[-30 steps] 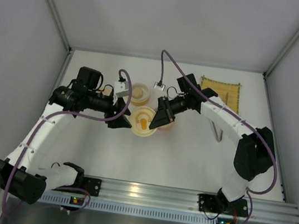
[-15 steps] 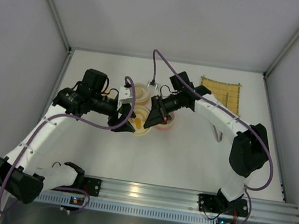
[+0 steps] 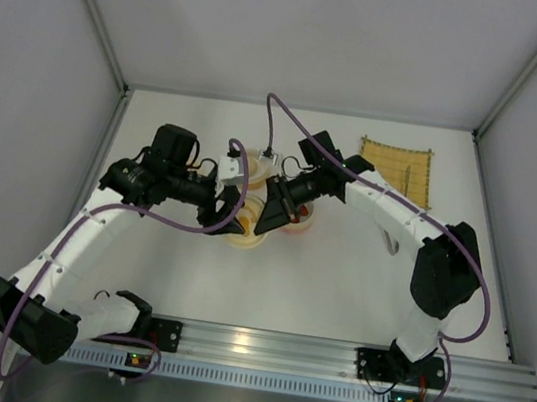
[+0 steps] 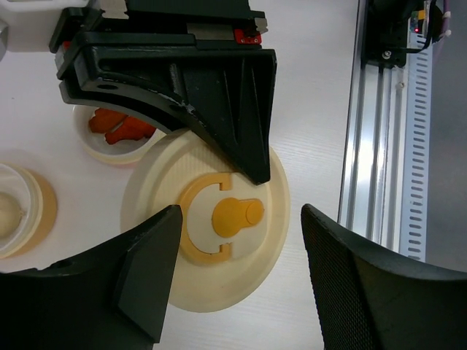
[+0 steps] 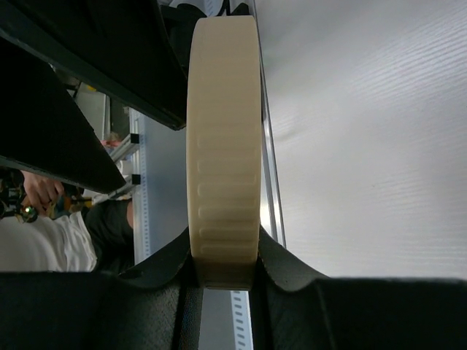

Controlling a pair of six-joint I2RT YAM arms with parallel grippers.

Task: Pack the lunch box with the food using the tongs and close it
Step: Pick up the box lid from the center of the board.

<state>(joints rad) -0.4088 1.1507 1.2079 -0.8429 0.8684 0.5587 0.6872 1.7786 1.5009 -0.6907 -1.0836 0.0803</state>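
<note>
The lunch box's round cream lid, with a yellow knob on top, is pinched at its rim by my right gripper, which is shut on it; the right wrist view shows the lid edge-on. My left gripper is open, its fingers in front of the lid's face without touching it. Both grippers meet over the lid mid-table. Red-orange food lies in one cream bowl. A pale lump sits in another bowl. Thin grey tongs lie partly under the right arm.
A yellow bamboo mat lies at the back right. The aluminium rail with both arm bases runs along the near edge. Grey walls close in the table on three sides.
My right gripper has carried the lid leftward. The left gripper has moved right toward it and opened wider, and its fingers are now in front of the lid's face.
</note>
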